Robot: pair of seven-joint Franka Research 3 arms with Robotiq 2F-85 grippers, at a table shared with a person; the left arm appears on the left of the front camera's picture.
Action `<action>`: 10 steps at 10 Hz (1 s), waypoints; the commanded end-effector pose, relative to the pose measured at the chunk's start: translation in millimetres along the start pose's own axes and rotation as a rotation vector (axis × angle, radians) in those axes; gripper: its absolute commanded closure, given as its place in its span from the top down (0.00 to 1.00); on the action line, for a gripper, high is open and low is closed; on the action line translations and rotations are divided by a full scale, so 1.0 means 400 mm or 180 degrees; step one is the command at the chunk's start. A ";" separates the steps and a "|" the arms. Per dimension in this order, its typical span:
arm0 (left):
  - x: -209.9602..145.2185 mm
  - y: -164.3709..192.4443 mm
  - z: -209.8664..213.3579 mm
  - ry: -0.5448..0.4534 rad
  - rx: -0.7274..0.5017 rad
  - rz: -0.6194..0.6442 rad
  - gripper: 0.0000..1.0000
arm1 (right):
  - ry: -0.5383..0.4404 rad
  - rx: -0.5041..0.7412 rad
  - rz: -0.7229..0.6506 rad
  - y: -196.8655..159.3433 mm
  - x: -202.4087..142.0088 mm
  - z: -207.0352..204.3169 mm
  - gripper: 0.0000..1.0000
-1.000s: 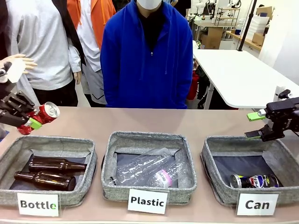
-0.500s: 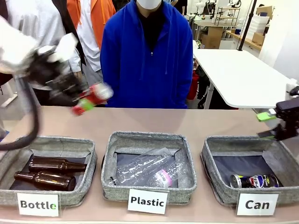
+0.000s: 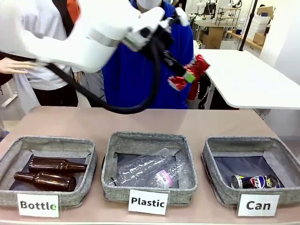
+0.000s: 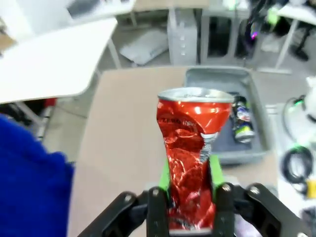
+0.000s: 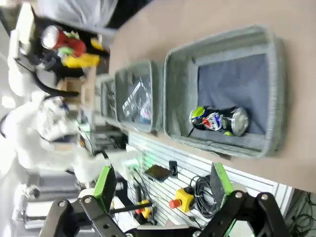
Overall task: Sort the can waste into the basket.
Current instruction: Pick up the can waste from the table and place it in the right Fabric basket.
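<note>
Above the bench (image 3: 197,124), the left gripper (image 3: 186,75) hung high with its jaws pinching the crushed red can (image 4: 190,153). The right gripper (image 5: 163,190) held its jaws spread and empty. The dark can (image 3: 255,181) lay inside the "Can" basket (image 3: 215,161).

White table (image 3: 243,79) behind at right; shelving (image 3: 220,18) beyond; bright light.

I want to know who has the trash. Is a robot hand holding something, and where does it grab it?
The left pincer holds the crushed red can around its middle, pads on both sides. The right pincer is open and holds nothing.
</note>
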State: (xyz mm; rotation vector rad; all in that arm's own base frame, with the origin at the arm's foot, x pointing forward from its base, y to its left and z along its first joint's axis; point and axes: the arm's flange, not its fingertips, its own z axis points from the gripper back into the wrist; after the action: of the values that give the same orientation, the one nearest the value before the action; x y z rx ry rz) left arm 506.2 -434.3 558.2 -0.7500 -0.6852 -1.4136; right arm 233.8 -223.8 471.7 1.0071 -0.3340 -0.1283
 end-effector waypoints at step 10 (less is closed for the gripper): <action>0.039 -0.201 -0.635 0.1104 -0.0482 -0.0045 0.34 | 0.0000 0.0000 0.0000 0.000 0.000 0.000 1.00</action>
State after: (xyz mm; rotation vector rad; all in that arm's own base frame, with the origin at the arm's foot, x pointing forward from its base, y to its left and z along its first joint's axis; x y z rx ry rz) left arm 416.4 -654.6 414.9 -0.5931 -0.2856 -1.6068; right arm 237.7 -223.1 472.1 1.0205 -0.3358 -0.1334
